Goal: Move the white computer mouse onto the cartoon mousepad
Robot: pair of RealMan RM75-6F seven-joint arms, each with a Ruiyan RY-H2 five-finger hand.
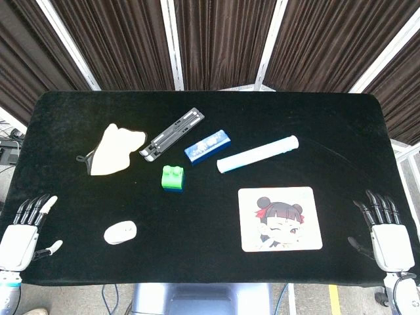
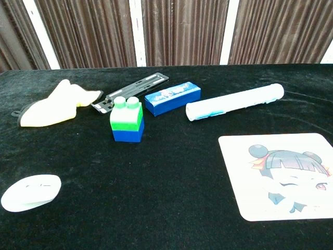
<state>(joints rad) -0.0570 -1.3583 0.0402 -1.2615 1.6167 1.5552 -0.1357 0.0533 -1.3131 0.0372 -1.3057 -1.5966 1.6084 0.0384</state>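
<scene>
The black tabletop (image 1: 210,131) carries everything. At the near right lies the cartoon mousepad (image 1: 280,218), flat, with nothing on it. At the far left lies a cream cloth (image 1: 113,149). A white tube (image 1: 257,154) lies just beyond the mousepad. Left of the tube are a blue box (image 1: 207,146) and a black folding stand (image 1: 172,134), and nearer, a green and blue toy block (image 1: 173,178). The white computer mouse (image 1: 121,232) sits at the near left, well apart from the mousepad. The left hand (image 1: 23,236) hovers at the left edge and the right hand (image 1: 387,233) at the right edge; the fingers of both are spread and hold nothing.
</scene>
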